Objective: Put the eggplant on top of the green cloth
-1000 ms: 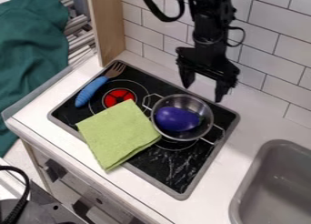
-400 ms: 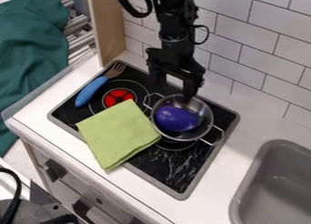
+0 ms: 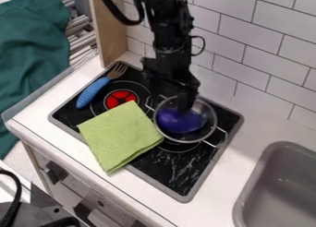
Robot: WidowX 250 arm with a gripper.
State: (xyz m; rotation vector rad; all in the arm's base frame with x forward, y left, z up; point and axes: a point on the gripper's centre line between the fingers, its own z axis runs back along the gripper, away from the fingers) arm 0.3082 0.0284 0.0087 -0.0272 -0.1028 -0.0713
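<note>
Gripping well means straddling the eggplant (image 3: 177, 122), which lies in the metal pot (image 3: 213, 123) — the fingers (image 3: 185, 101) stand apart, holding nothing — then closing round its middle and lifting clear of the rim before crossing to the green cloth (image 3: 120, 136).

The cloth (image 3: 120, 136) is green, the eggplant (image 3: 178, 121) purple, the fork's handle (image 3: 93, 92) blue.
</note>
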